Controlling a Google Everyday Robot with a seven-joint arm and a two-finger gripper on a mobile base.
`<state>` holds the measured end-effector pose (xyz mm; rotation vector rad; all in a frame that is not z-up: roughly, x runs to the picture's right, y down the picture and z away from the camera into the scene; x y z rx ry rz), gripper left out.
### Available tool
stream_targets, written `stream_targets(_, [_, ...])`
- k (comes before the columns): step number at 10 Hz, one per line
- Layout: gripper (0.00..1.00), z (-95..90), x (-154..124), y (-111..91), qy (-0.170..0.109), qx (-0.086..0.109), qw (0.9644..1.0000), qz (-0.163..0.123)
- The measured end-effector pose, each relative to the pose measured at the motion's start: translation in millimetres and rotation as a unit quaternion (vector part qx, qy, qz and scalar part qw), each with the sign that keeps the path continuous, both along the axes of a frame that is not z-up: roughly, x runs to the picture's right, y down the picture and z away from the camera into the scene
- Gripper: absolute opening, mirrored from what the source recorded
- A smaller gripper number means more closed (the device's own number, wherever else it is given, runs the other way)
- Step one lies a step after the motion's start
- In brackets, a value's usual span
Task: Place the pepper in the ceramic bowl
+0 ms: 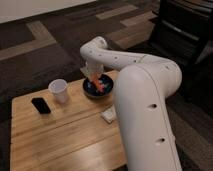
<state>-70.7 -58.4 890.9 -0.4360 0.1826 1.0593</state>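
Camera view, single angle. Light wooden slatted table [60, 135] fills the lower left of the frame. The big white robot arm [145, 95] rises from lower right, bends near centre and reaches left.

Two-finger gripper [95, 75] sits left of centre in the upper half, directly over the small round dark blue glossy ceramic bowl [98, 88]. Whether it has let go or is clamped: cannot tell. The slim orange-red tapered pepper [98, 82] shows as an orange streak inside the bowl, upper end running up toward the gripper, lower end against the dark interior. Judged: pepper is in or nearly in the bowl, release step in hand.

White paper-like cup [58, 90] stands just left of the bowl, apart from it. Flat black phone [40, 105] lies further left. Small white rectangular block [108, 115] lies near the arm, below the bowl.

To do the step well: let the pepper settle fully below the rim before opening, then lift straight up; a sideways exit risks nudging the bowl toward the cup.

Hard to make out: the pepper's stem end; contact between pepper and bowl floor; the bowl's right rim, close against the arm. Table's right edge hidden by the arm
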Motion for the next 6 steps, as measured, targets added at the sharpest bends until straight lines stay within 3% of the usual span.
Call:
stream_targets(3, [0.79, -0.1, -0.8, -0.1, 0.000, 0.000, 1.0000, 0.000])
stream_targets(6, [0.80, -0.1, -0.1, -0.2, 0.000, 0.000, 1.0000, 0.000])
